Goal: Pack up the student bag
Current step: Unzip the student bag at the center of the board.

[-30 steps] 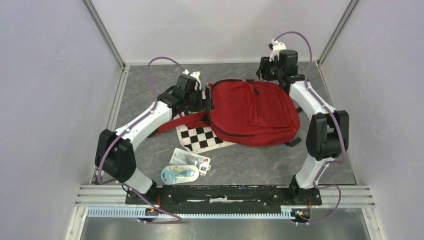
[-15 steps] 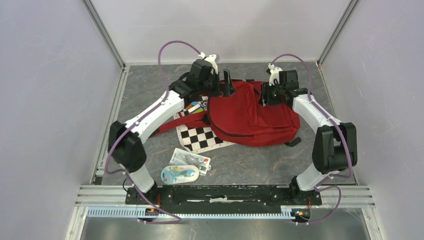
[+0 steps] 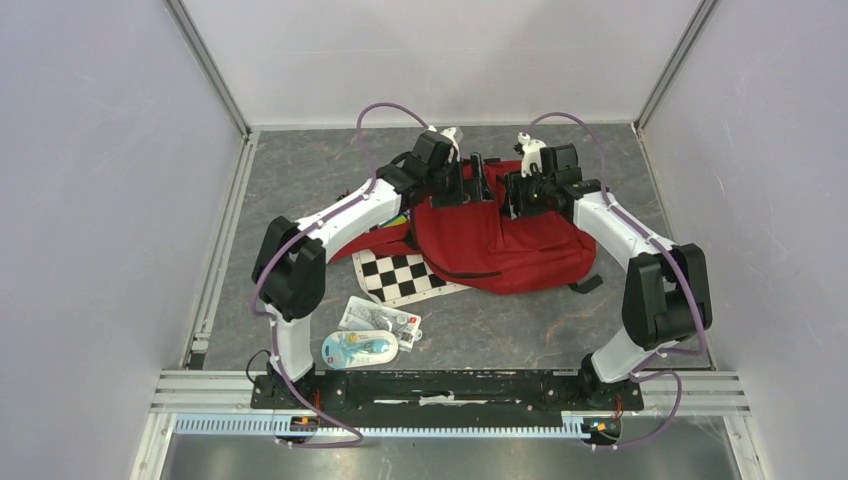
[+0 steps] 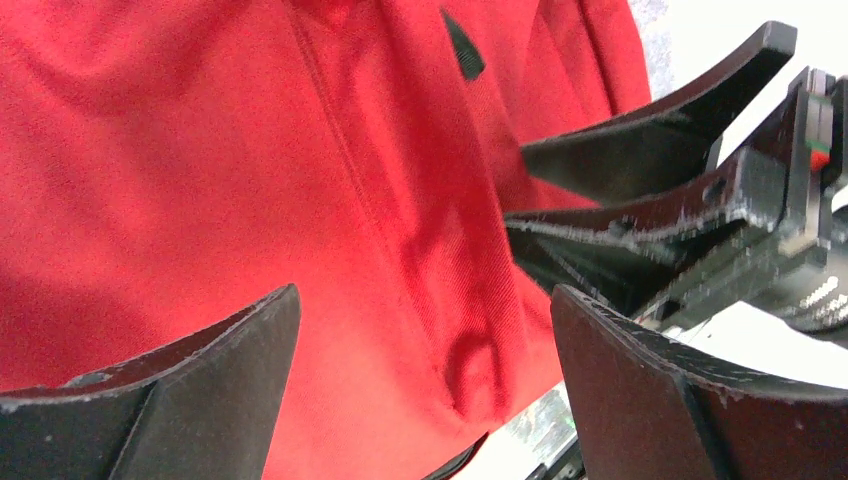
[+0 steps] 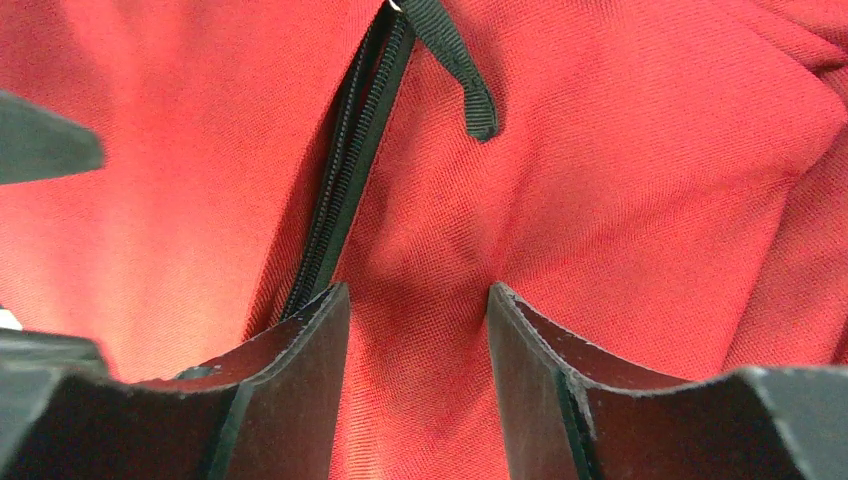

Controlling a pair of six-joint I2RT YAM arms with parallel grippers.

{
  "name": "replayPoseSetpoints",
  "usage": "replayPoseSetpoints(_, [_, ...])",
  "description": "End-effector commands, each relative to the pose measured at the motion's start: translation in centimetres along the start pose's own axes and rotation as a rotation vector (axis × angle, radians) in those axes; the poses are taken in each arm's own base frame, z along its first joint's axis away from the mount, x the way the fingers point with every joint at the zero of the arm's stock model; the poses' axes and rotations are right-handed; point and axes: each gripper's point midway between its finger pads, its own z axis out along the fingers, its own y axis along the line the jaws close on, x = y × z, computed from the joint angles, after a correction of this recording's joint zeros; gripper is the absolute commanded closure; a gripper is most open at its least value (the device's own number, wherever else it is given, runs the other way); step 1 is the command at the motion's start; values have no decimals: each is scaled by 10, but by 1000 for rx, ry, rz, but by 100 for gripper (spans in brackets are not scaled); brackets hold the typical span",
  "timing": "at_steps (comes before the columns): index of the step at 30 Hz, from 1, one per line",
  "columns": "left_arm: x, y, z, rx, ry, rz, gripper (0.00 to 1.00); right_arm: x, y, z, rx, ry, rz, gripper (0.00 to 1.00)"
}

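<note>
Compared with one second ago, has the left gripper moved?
Yes. The left gripper has travelled right over the student bag. Against the unmoved checkered board, it went from level with the board's left half to just past its right edge.

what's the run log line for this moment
left gripper: open over student bag | right gripper: on fabric, grip unclear | chequered board: outside bag
</note>
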Motion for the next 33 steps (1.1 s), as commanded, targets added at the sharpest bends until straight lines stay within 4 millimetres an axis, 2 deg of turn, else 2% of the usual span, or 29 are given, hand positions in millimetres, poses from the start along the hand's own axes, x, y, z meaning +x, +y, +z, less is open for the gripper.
replayPoseSetpoints(1, [-19, -31, 12, 118, -35, -70, 0, -30, 42, -8, -130, -85, -16, 43])
replayPoseSetpoints(10, [4, -24, 47, 96, 44, -55, 0, -22, 37, -13, -99, -82, -15, 43])
replayPoseSetpoints(13, [11, -21, 51, 59, 68, -15, 1, -19, 36, -15, -90, -83, -15, 43])
replayPoseSetpoints(17, [16, -7, 48, -1, 68, 13, 12, -18, 30, -19, -56, -91, -20, 43])
replayPoseSetpoints(22, [21, 2, 48, -36, 81, 21, 41, -21, 25, -27, -19, -101, -31, 43])
replayPoseSetpoints(23, [21, 4, 47, -47, 78, 23, 45, -23, 25, -28, -14, -104, -34, 43])
replayPoseSetpoints(27, [21, 5, 45, -53, 78, 31, 53, -21, 22, -31, 3, -105, -38, 43])
replayPoseSetpoints(33, [25, 0, 50, -18, 92, 13, 57, -9, 18, -31, 40, -72, -44, 43])
